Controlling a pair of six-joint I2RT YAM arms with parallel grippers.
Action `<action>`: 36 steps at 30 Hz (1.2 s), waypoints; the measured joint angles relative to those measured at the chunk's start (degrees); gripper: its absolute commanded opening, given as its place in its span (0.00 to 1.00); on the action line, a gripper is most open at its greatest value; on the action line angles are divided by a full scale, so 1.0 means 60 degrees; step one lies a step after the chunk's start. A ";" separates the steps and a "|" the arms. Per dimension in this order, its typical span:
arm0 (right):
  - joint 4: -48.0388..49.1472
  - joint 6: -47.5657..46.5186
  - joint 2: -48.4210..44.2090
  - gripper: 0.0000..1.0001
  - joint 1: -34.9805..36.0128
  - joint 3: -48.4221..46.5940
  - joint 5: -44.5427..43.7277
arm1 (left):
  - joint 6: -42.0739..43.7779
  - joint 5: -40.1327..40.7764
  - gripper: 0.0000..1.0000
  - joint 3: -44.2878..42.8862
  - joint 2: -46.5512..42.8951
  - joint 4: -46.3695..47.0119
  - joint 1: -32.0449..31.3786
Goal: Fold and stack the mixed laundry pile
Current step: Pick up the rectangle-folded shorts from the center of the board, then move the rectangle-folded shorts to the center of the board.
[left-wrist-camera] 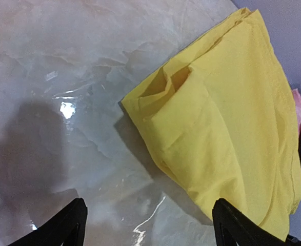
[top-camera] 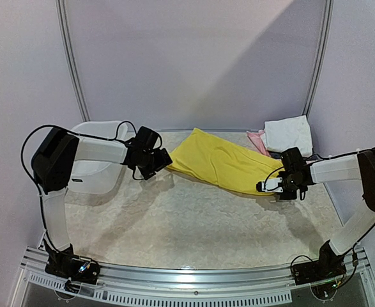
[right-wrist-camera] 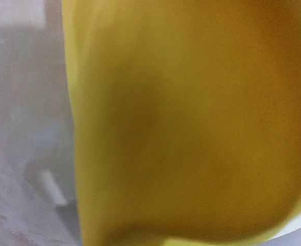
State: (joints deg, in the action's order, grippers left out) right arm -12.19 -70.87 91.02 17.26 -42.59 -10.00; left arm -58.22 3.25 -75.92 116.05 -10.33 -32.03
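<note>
**Q:** Where are the yellow shorts (top-camera: 222, 163), and how do the tools stand?

**A:** Centre of the top view, flat on the table (top-camera: 174, 224). Your left gripper (left-wrist-camera: 149, 228) is spread wide, empty, beside the shorts' left corner. Your right gripper (top-camera: 271, 185) is at their right end. Cloth blocks its camera, so its state cannot be told.

**Q:** Handling?

**A:** Expect light, limp cloth. Pinch all layers at a corner.

Desk: pale marbled top (top-camera: 193, 224), glossy, filling the lower middle of the top view.
Near edge: ribbed aluminium rail (top-camera: 193, 276) across the bottom of the frame.
Back wall: plain pale lilac panel (top-camera: 193, 57), upper centre.
Frame: thin metal poles (top-camera: 72, 64) at upper left and upper right, bounding the panel.
Light: a diagonal shadow darkens the panel's upper right; a bright glare spot (left-wrist-camera: 67, 108) lies on the desk, left of centre in the left wrist view.
</note>
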 measured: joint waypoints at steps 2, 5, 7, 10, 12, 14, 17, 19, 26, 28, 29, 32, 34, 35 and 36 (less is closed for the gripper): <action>-0.0040 -0.0018 -0.0022 0.08 0.0000 0.0007 0.0007 | -0.0517 0.0036 0.84 0.0335 0.0000 0.0725 -0.0091; -0.0055 -0.0029 -0.0036 0.08 0.0000 0.0022 0.0011 | -0.1180 0.0073 0.79 0.0557 0.0109 0.1654 -0.0175; -0.0058 -0.0029 -0.0040 0.08 0.0000 0.0022 0.0011 | -0.1610 0.0153 0.73 0.0546 0.0310 0.2284 -0.0193; -0.0084 -0.0025 -0.0058 0.08 0.0000 0.0029 0.0015 | -0.2229 0.0361 0.65 0.0535 0.0747 0.3064 -0.0197; -0.0113 -0.0022 -0.0091 0.08 0.0000 0.0040 0.0022 | -0.2645 0.0444 0.65 0.0499 0.1064 0.3413 -0.0197; -0.0182 -0.0018 -0.0149 0.08 0.0000 0.0058 0.0044 | -0.2994 0.0543 0.64 0.0357 0.1311 0.3778 -0.0200; -0.0321 -0.0015 -0.0273 0.08 0.0000 0.0113 0.0076 | -0.3483 0.0678 0.64 0.0200 0.1479 0.3905 -0.0208; -0.0408 -0.0011 -0.0317 0.08 0.0000 0.0117 0.0098 | -0.3741 0.0743 0.59 0.0113 0.1559 0.3916 -0.0208; -0.0543 0.0000 -0.0379 0.08 0.0000 0.0120 0.0157 | -0.4426 0.0907 0.00 -0.0095 0.1989 0.4138 -0.0197; -0.0550 0.0000 -0.0379 0.08 0.0000 0.0120 0.0160 | -0.4550 0.0962 0.00 -0.0007 0.2047 0.4193 -0.0197; -0.0561 0.0000 -0.0379 0.08 0.0000 0.0120 0.0160 | -0.4568 0.1002 0.00 0.0091 0.2051 0.4269 -0.0197; -0.0637 0.0007 -0.0408 0.05 0.0000 0.0120 0.0193 | -0.4634 0.1118 0.00 0.0565 0.1865 0.4688 -0.0208; -0.0754 0.0000 -0.0495 0.00 0.0000 0.0124 0.0211 | -0.4717 0.1286 0.00 0.1282 0.1373 0.4794 -0.0248; -0.0794 -0.0007 -0.0572 0.00 0.0000 0.0149 0.0259 | -0.4758 0.1373 0.00 0.1738 0.1005 0.4798 -0.0284; -0.0867 -0.0018 -0.0670 0.00 0.0011 0.0178 0.0291 | -0.4798 0.1472 0.00 0.2218 0.0579 0.4790 -0.0342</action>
State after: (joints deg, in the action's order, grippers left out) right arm -17.39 -70.98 87.00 17.32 -41.52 -8.25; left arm -87.00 12.08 -62.61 119.52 18.41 -34.09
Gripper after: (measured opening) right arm 0.143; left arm 0.017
